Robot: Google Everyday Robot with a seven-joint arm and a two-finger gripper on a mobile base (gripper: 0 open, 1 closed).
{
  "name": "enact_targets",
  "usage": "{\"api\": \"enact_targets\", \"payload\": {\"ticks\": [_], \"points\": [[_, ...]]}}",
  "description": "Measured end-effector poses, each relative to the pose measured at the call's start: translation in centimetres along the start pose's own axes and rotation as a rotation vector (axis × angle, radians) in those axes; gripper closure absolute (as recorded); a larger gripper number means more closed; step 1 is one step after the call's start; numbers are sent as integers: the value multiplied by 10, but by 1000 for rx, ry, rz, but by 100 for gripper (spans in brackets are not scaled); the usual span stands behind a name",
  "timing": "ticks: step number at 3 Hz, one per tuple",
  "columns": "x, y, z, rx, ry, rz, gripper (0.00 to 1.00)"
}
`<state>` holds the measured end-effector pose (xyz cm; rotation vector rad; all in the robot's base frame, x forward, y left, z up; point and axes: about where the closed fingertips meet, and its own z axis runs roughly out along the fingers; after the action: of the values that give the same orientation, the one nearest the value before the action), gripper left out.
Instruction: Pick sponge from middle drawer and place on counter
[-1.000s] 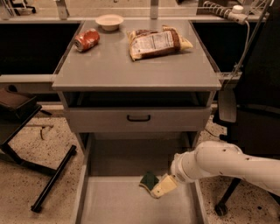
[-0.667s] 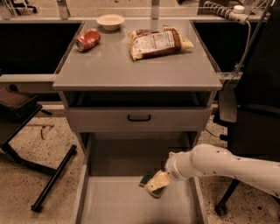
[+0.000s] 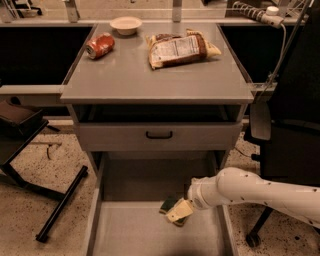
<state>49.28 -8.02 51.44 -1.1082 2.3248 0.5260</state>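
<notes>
Pincer sits low in the middle drawer. The sponge lies immediately to its left. Clenched or released: cannot tell.

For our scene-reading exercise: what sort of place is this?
Likely a lab or office: drawer cabinet, office chair, power strip. The gripper is at the sponge in the middle drawer.

Dim, warm light; counter lit, gripper low in the darker middle drawer.
</notes>
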Motion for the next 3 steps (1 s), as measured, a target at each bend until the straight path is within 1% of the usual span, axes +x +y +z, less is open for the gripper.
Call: {"api": "enact_targets", "payload": {"ticks": [1,2,3], "points": [[3,-3,27,-30,-26,3,0],[5,-2,65,-62,-58,-8,0],[22,11,108,-105,-96,-5,0]]}}
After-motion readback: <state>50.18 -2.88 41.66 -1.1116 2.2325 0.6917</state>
